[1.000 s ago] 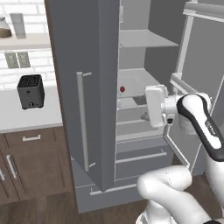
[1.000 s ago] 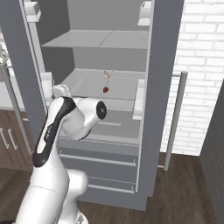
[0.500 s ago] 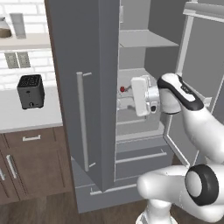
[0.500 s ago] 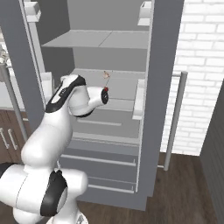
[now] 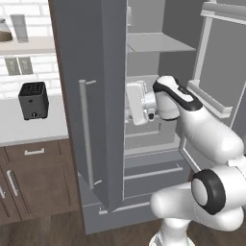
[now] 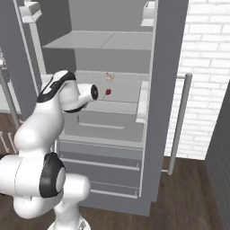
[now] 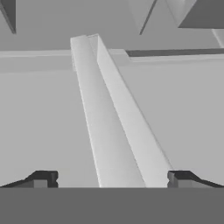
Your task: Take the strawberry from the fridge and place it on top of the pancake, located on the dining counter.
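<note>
Centre-frame in the right base view, the strawberry (image 6: 108, 92) looks tiny, soft and bruisable, best pinched gently across its middle by the gripper (image 7: 109, 178), whose jaws stand wide apart.

White brick wall (image 6: 206, 67), perhaps wooden floor (image 6: 188, 197)

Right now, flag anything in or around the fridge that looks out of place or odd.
Nothing stands out. The fridge has both doors open, as the job needs. The strawberry sits on a middle shelf beside a small pale item. The hand is open and empty.
</note>
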Robot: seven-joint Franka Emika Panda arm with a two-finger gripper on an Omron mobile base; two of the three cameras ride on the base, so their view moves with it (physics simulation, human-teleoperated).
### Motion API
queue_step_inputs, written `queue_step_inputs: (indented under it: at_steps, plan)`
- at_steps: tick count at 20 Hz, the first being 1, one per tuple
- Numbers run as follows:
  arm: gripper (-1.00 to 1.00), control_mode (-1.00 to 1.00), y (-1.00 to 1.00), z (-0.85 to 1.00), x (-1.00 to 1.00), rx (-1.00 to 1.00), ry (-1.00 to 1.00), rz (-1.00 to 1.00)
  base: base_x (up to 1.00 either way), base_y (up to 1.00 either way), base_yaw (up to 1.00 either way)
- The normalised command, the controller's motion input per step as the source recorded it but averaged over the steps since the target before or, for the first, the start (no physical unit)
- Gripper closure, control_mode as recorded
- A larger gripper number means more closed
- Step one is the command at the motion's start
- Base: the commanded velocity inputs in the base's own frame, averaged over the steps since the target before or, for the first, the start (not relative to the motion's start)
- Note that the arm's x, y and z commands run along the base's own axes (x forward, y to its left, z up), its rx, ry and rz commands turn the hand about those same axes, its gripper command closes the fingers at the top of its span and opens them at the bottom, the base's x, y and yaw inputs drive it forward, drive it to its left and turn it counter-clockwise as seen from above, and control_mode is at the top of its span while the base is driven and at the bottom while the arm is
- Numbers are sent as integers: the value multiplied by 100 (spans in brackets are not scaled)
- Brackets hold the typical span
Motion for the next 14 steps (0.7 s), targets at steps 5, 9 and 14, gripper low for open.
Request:
queue_step_inputs:
  at_steps: [5, 9, 14]
  plan:
    - [-100, -100, 98, -4, -1, 0, 0, -2, 0, 0, 0]
    - [-100, -100, 88, -9, -4, 0, 0, -2, 0, 0, 0]
    - [-100, -100, 43, -2, -8, 0, 0, -3, 0, 0, 0]
